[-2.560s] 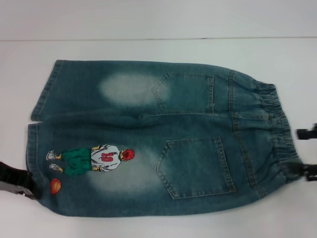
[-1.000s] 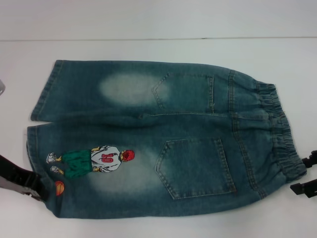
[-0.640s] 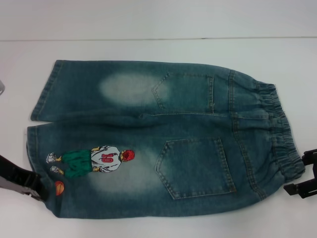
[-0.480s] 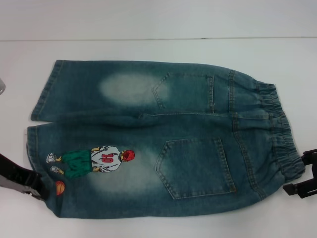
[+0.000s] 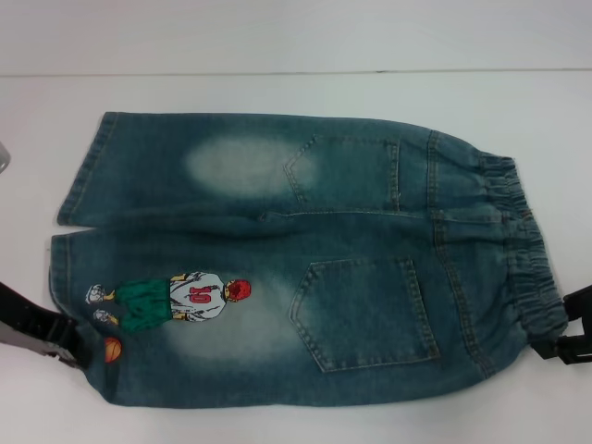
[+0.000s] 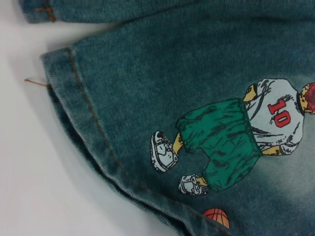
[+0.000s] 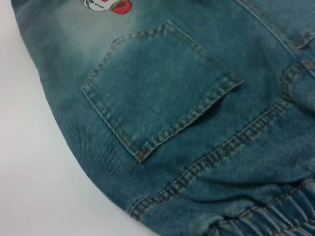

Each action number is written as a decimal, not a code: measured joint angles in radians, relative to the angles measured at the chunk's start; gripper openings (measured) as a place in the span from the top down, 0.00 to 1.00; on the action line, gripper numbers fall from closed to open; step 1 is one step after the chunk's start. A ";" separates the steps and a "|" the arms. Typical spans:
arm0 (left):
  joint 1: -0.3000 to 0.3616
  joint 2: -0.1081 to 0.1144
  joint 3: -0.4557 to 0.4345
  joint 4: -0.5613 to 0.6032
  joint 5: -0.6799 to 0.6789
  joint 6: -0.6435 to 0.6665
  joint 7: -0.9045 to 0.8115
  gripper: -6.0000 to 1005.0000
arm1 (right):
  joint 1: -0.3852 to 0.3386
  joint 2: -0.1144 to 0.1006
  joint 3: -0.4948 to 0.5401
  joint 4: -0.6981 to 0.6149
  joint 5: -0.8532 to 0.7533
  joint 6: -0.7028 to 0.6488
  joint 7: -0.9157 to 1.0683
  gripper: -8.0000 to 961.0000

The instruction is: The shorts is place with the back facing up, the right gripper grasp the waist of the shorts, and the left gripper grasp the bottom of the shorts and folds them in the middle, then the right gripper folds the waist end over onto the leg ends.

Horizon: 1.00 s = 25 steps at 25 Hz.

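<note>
The blue-green denim shorts [image 5: 277, 259] lie flat, back up, with the ruffled waist [image 5: 518, 250] to the right and the leg hems [image 5: 67, 268] to the left. My left gripper [image 5: 65, 347] touches the near leg hem beside the orange ball [image 5: 112, 349] of the cartoon print [image 5: 176, 298]. The left wrist view shows that hem [image 6: 93, 128] and the print [image 6: 231, 137] close up. My right gripper [image 5: 566, 328] is at the near corner of the waistband, its two black fingers apart with the corner between them. The right wrist view shows a back pocket [image 7: 157, 83] and the elastic band [image 7: 275, 216].
The shorts rest on a white table [image 5: 296, 92] whose far edge runs across the top of the head view. Bare table surrounds the shorts on all sides.
My right gripper has come down along the waistband to its near corner and moved in onto it. The left gripper has pushed slightly into the near hem, and the orange ball is partly covered.
</note>
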 joint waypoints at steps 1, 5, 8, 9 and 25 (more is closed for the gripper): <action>0.000 0.000 0.000 0.000 0.000 -0.001 0.000 0.95 | 0.000 0.000 -0.003 0.001 0.000 0.000 0.000 0.49; -0.005 0.000 0.000 0.000 0.000 -0.007 -0.002 0.95 | -0.001 0.000 -0.019 -0.007 -0.001 -0.006 0.005 0.58; -0.008 0.000 0.000 0.000 0.000 -0.016 -0.003 0.95 | -0.002 -0.003 -0.021 -0.010 -0.001 -0.012 0.009 0.65; -0.008 0.000 -0.001 -0.003 -0.001 -0.022 -0.003 0.95 | -0.003 -0.004 -0.020 -0.012 -0.001 -0.014 0.009 0.67; -0.017 0.023 -0.065 0.012 -0.138 -0.129 0.070 0.95 | -0.027 -0.032 0.144 -0.069 0.184 -0.095 0.033 0.94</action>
